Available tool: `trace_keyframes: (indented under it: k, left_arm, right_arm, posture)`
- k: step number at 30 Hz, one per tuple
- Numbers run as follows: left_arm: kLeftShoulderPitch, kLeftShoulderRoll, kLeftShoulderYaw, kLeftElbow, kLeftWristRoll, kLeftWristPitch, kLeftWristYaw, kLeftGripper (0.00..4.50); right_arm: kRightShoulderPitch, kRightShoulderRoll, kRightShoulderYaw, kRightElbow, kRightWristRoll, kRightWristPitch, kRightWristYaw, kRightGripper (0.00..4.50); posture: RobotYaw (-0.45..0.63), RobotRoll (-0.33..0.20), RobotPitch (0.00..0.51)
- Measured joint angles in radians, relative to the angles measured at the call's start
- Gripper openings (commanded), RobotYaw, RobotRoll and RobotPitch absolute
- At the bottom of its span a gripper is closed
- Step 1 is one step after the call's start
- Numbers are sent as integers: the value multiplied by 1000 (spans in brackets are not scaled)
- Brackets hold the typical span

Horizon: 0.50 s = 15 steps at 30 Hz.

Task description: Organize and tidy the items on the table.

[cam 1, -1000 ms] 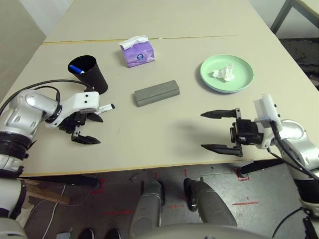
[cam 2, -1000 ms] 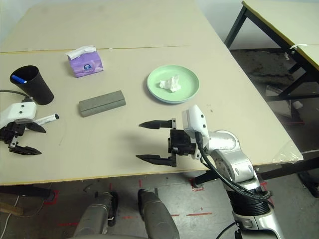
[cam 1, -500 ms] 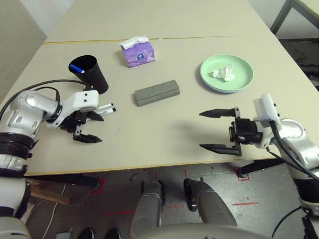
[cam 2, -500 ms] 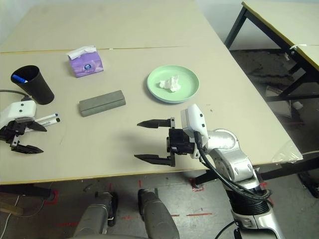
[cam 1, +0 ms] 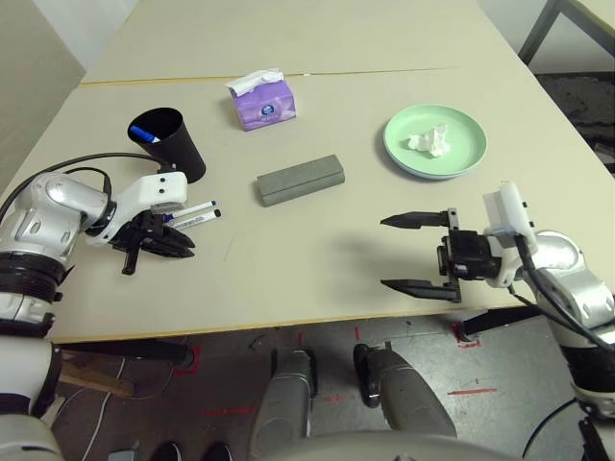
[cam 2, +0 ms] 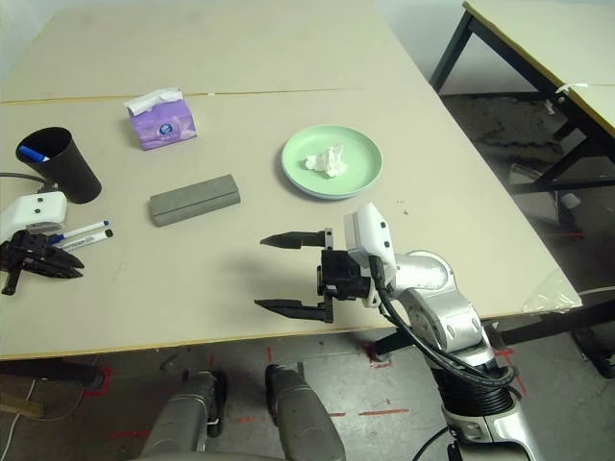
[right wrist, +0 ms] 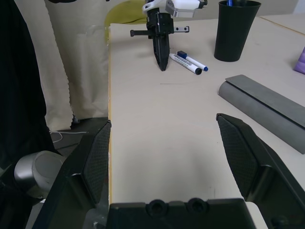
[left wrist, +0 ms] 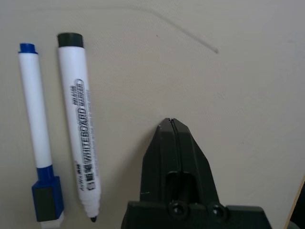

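Two thin white markers lie side by side on the table (cam 1: 327, 240), one blue-capped (left wrist: 35, 129), one black-capped (left wrist: 78, 124), seen together from above as markers (cam 1: 192, 213). My left gripper (cam 1: 183, 250) rests just in front of them, shut and holding nothing, fingertips (left wrist: 171, 126) pressed together. The grey glasses case (cam 1: 301, 179) lies mid-table. A green plate (cam 1: 461, 125) at the right holds the crumpled tissue (cam 1: 430, 141). My right gripper (cam 1: 384, 252) hovers open near the front edge, with nothing in it. No sunglasses are in view.
A black cup (cam 1: 171, 146) with a blue-tipped pen inside stands just behind the markers. A purple tissue box (cam 1: 262, 99) sits near the yellowish seam (cam 1: 384, 71). A second table (cam 2: 538, 38) stands to the right.
My left gripper's fingers have closed together and swung down beside the markers, uncovering both of them. The right gripper has hardly moved.
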Motion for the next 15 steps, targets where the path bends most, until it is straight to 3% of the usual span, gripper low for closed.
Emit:
trace_keyframes:
  k: [7, 11, 15]
  left_arm:
    - [-4, -2, 0, 1, 10, 11, -8, 13]
    - [-4, -3, 9, -16, -15, 70, -18, 895]
    - [-53, 54, -4, -47, -63, 128, -29, 2259]
  right_arm:
    - [-14, 3, 13, 13, -2, -12, 0, 4500]
    - [-16, 3, 17, 17, -3, -16, 0, 4500]
    - [-16, 3, 22, 23, -5, -21, 1, 4500]
  posture:
    - [-118, 0, 194]
    - [-110, 0, 197]
    - [-100, 0, 196]
